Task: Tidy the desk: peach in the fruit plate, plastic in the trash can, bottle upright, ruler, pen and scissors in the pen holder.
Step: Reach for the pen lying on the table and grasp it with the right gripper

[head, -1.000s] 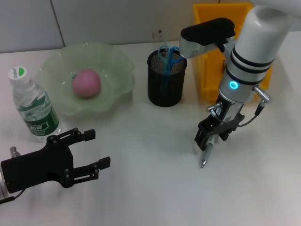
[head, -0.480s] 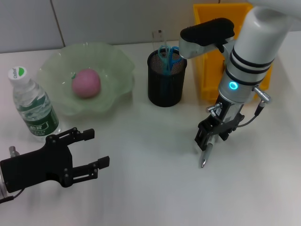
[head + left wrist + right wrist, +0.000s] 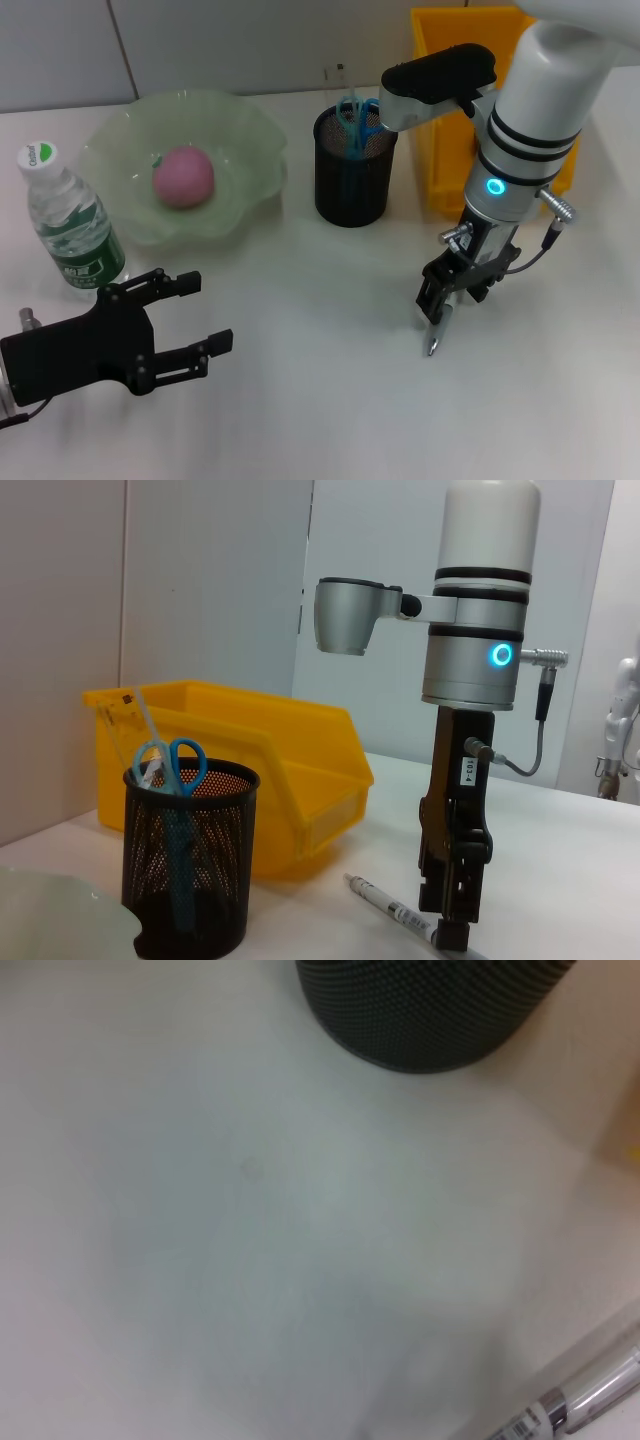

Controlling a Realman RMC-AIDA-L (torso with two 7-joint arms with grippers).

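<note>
A silver pen point(image 3: 436, 332) lies on the white table, also in the left wrist view point(image 3: 395, 912) and the right wrist view point(image 3: 590, 1395). My right gripper point(image 3: 446, 300) is open, pointing straight down, its fingers astride the pen's middle close to the table point(image 3: 452, 932). The black mesh pen holder point(image 3: 351, 170) holds blue scissors point(image 3: 361, 113) and a clear ruler point(image 3: 339, 76). A pink peach point(image 3: 183, 177) lies in the green fruit plate point(image 3: 250, 135). The bottle point(image 3: 70, 225) stands upright. My left gripper point(image 3: 210, 315) is open and empty at the front left. The bottle is plastic.
A yellow bin point(image 3: 440, 160) stands behind my right arm, to the right of the pen holder point(image 3: 190, 865). The bottle stands just behind my left gripper. Bare table lies between the two grippers.
My right gripper has stayed at the same height over the pen. The pen and my left arm have not moved.
</note>
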